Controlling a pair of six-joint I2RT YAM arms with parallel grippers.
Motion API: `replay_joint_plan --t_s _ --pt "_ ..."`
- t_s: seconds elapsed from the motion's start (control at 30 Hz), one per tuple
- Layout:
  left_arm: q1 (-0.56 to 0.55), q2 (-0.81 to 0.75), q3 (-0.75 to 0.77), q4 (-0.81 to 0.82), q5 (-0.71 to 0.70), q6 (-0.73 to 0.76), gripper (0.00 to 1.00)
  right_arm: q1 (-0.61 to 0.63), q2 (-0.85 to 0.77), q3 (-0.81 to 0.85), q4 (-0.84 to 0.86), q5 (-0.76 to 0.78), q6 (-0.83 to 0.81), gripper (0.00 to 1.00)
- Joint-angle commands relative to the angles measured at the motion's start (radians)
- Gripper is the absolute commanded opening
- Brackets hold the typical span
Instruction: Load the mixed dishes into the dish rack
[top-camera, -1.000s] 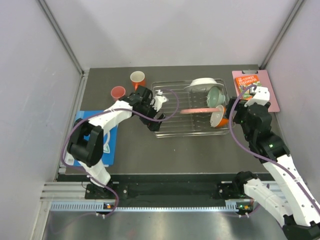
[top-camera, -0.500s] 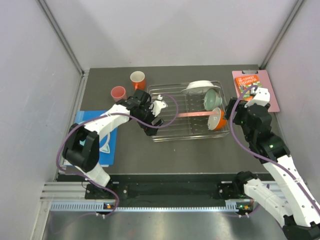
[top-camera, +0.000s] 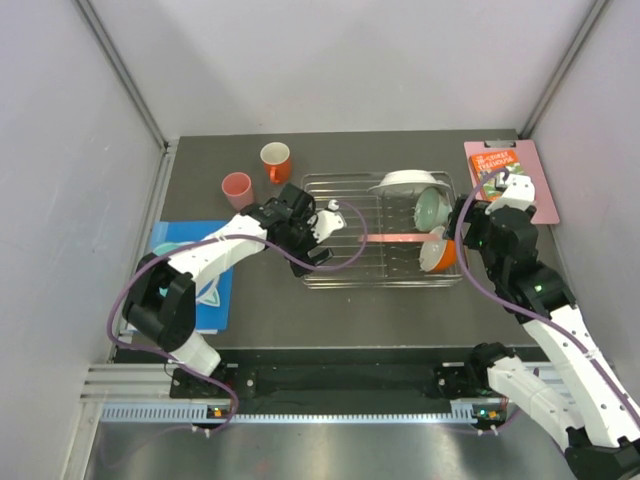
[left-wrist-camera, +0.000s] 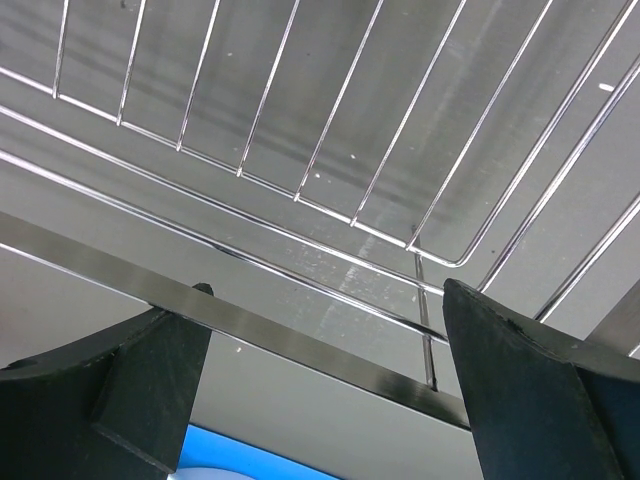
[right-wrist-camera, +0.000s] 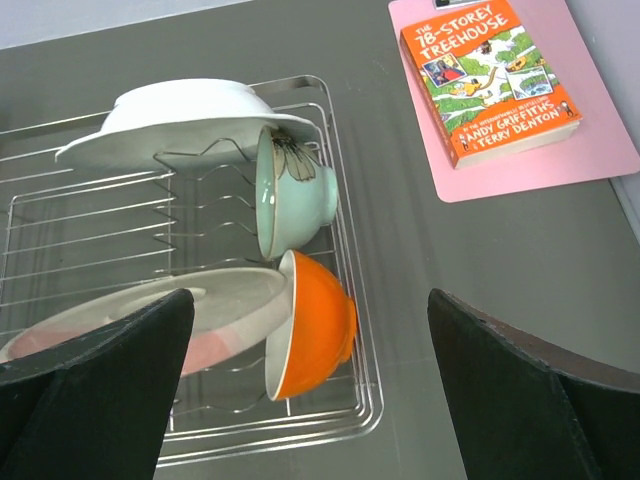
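The chrome wire dish rack (top-camera: 345, 265) lies mid-table. It holds a pale grey-white plate (top-camera: 408, 180), a mint-green bowl (top-camera: 432, 207), an orange bowl (top-camera: 443, 252) and a pink-and-cream plate (top-camera: 392, 238). A pink cup (top-camera: 237, 186) and an orange cup (top-camera: 275, 158) stand on the table to the rack's far left. My left gripper (top-camera: 322, 238) is open at the rack's left end, and the rim bar (left-wrist-camera: 300, 340) runs between its fingers. My right gripper (top-camera: 462, 232) is open above the orange bowl (right-wrist-camera: 320, 315), with the mint bowl (right-wrist-camera: 295, 195) beyond it.
A blue flat book (top-camera: 215, 280) lies at the left by the left arm, and also shows in the left wrist view (left-wrist-camera: 250, 465). A pink board with an orange book (right-wrist-camera: 490, 75) lies right of the rack. Walls enclose the table.
The rack swung and slid a little toward the near edge along with my left gripper, and the dishes in it shifted. My right gripper stayed nearly in place.
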Motion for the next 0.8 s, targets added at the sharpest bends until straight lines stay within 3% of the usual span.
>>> replay_joint_plan --t_s 0.0,0.17,0.43,0.53,0.67,0.77 --pt "-0.074 0.029 -0.021 -0.139 0.109 0.193 0.99 0.011 0.003 -0.002 0.043 -0.009 -0.004 1.00" --pt "-0.077 0.060 0.020 -0.130 0.058 0.136 0.99 0.011 0.009 -0.011 0.050 -0.009 -0.009 1.00" --pt "0.011 0.115 0.357 -0.229 0.079 -0.025 0.99 0.011 0.021 -0.014 0.070 -0.020 -0.032 1.00" --pt "0.021 0.111 0.480 -0.240 0.004 -0.062 0.99 0.011 0.021 -0.020 0.070 -0.014 -0.040 0.99" --pt "0.019 0.126 0.649 -0.274 -0.223 -0.099 0.99 0.010 0.018 -0.022 0.063 0.003 -0.044 1.00" --pt "0.042 0.204 0.816 -0.422 -0.280 -0.126 0.99 0.011 0.006 -0.015 0.060 0.034 -0.057 1.00"
